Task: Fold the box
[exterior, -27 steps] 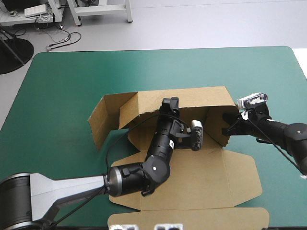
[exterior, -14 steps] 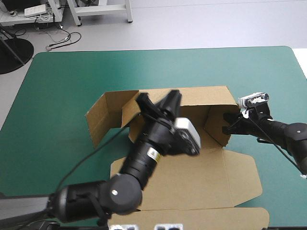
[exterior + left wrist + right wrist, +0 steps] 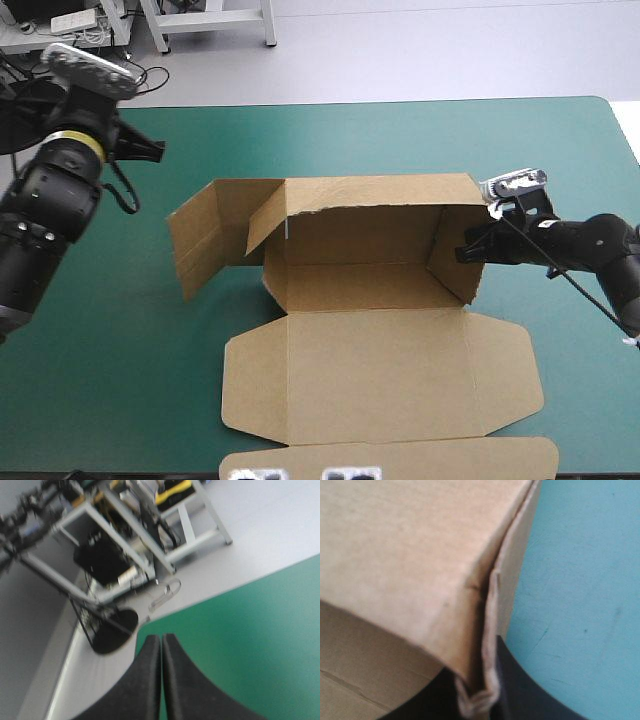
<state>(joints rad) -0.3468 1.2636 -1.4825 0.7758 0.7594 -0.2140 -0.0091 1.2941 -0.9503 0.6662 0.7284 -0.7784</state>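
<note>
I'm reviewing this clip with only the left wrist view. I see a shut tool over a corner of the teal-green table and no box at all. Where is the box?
Observer: The box lies in the middle of the table in the high view, its back wall raised and its lid flat toward the near edge.
Reviewer: Is the other arm on it?
Observer: Yes. The right tool is at the box's right side wall, and the right wrist view shows the board's edge pinched between its fingers.
Reviewer: And the left side?
Observer: The left side flap stands splayed outward, untucked. The left tool is apart from it, near the table's far left corner.
</note>
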